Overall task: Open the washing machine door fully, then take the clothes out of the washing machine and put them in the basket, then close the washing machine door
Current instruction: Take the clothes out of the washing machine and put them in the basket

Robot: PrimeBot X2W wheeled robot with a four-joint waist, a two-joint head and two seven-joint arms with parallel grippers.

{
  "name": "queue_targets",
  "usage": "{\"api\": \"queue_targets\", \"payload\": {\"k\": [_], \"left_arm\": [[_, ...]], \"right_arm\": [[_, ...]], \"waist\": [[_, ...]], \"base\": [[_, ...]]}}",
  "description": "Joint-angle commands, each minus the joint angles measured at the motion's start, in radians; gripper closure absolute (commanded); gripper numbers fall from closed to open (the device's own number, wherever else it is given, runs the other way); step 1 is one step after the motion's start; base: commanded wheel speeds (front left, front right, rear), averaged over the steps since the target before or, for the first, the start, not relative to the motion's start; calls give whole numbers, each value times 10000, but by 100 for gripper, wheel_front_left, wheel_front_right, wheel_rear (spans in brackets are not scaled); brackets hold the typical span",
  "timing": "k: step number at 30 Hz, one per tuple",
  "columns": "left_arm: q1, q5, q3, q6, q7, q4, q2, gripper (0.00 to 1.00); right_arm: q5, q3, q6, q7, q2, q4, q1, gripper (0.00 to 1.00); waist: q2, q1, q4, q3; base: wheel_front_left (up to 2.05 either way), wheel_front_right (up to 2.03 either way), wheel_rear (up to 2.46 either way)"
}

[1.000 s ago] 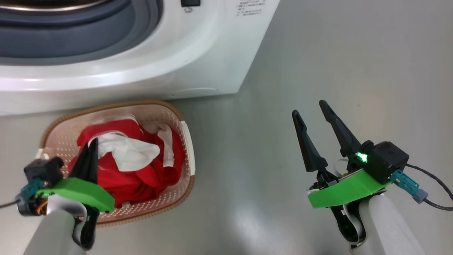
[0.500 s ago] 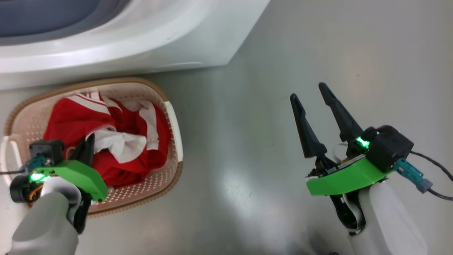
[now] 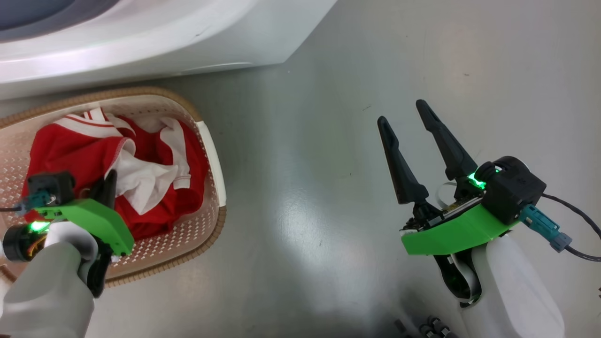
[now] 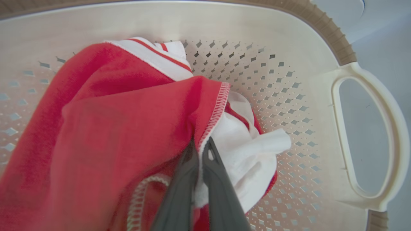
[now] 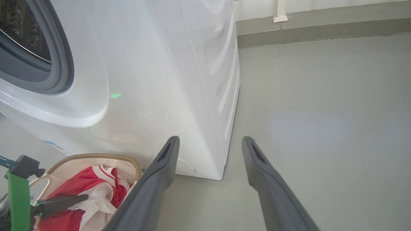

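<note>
The cream basket (image 3: pixel 213 155) stands on the floor in front of the white washing machine (image 3: pixel 164 42). The red and white clothes (image 3: pixel 61 150) lie inside it. My left gripper (image 3: pixel 111 180) reaches down into the basket. In the left wrist view this gripper (image 4: pixel 200 142) is shut, pinching the clothes (image 4: pixel 112 128) at a stitched hem, with the basket wall (image 4: pixel 321 25) behind. My right gripper (image 3: pixel 400 111) hovers open over bare floor, right of the basket. Ahead of the right gripper (image 5: pixel 210 139) are the washing machine (image 5: pixel 154 80), the basket (image 5: pixel 96 156) and the clothes (image 5: pixel 93 179). The washing machine door is out of view.
Grey floor (image 3: pixel 305 141) stretches to the right of the machine as far as a wall base (image 5: pixel 321 22) with a white pipe (image 5: pixel 281 12). The machine's grey rubber ring (image 5: pixel 61 64) frames the drum opening. A black cable (image 3: pixel 577 225) trails from my right wrist.
The head camera has swung, shifting the whole picture up and left. My left gripper, still shut, has tipped lower into the basket and the red cloth has spread out. The right gripper stays open.
</note>
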Motion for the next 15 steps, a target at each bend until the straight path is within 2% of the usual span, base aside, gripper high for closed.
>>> {"api": "queue_targets", "payload": {"k": [1, 4, 5, 9, 10, 15], "left_arm": [[-2, -204, 64, -29, -34, 35, 496, 100], [-76, -569, -221, -29, -55, 94, 577, 100], [-81, -693, -314, -29, -63, 88, 584, 96], [3, -1170, -643, -29, -120, -45, 639, 10], [50, -1280, -720, -29, -136, -97, 658, 0], [294, -1737, -987, -29, -186, -335, 739, 0]], "right_arm": [[2, 207, 16, -48, 93, -226, 22, 0], [-34, 208, 16, -48, 93, -192, -22, 0], [-41, 209, 16, -48, 93, -180, -30, 0], [-47, 219, 16, -48, 93, -94, -31, 0], [-40, 227, 16, -48, 93, -74, -32, 0], [-40, 211, 16, -48, 93, 51, -1, 0]], "waist": [[0, -1, -26, 22], [0, -1, -24, -15], [0, -1, -16, -37], [0, -1, 33, -248], [0, -1, 37, -318], [0, -1, 93, -757]], "base": [[0, 0, 0], [0, 0, 0], [0, 0, 0], [0, 0, 0], [0, 0, 0], [0, 0, 0]]}}
